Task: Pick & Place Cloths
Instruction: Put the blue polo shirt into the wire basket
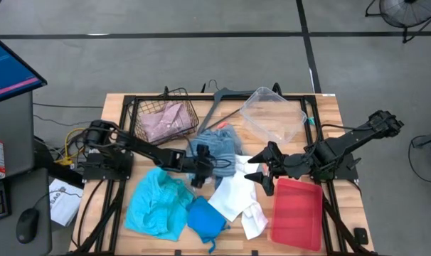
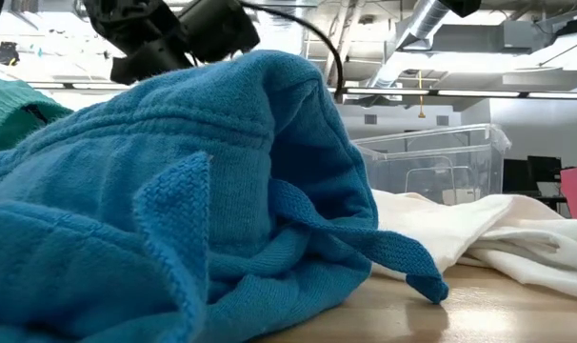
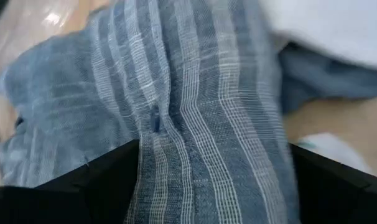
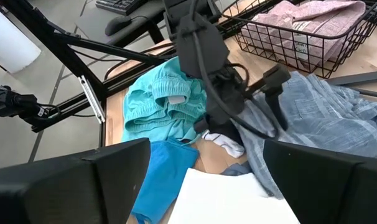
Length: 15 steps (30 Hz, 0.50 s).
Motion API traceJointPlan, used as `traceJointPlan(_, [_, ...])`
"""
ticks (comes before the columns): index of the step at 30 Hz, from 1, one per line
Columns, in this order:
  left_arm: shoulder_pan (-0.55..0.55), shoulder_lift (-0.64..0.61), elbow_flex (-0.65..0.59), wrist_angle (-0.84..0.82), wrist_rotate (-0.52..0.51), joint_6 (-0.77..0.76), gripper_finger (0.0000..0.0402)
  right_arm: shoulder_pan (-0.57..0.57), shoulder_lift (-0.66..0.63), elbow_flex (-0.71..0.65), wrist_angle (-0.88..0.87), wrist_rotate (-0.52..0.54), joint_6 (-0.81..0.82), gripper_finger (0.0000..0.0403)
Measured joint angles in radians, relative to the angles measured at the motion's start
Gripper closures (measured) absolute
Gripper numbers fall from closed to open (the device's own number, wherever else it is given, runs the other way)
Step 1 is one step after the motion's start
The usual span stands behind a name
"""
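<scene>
straddling the striped cloth [image 3: 195, 112], the spread left gripper [image 1: 199, 171] is risking snagging the white cloth [image 1: 237, 193] underneath.

bright blue cloth [image 2: 174, 210] foreground | white cloth [image 2: 460, 233] beside | clear bin [image 2: 431, 162] behind

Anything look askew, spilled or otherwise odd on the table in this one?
Mostly expected clutter. The clear plastic bin sits skewed at the table's far edge, empty. A grey plastic hanger lies loose between it and the wire basket holding pink cloth. The open left gripper is at the blue-white striped cloth.
</scene>
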Motion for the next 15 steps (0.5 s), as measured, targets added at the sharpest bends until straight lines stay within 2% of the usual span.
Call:
traceJointPlan(4, [0.02,0.008,0.0,-0.003,-0.023,-0.024,0.006,0.0,0.0,0.0,0.0,0.0,0.002,0.0094])
traceJointPlan(7, [0.031,0.008,0.0,-0.004,-0.023,-0.026,0.0085,0.0,0.0,0.0,0.0,0.0,0.002,0.0094])
traceJointPlan(11, [0.037,0.01,0.0,-0.009,-0.026,-0.028,0.0146,0.0,0.0,0.0,0.0,0.0,0.002,0.0094])
traceJointPlan(15, [0.036,0.044,0.001,-0.003,-0.035,-0.04,0.0236,0.0,0.0,0.0,0.001,0.0,0.002,0.0094])
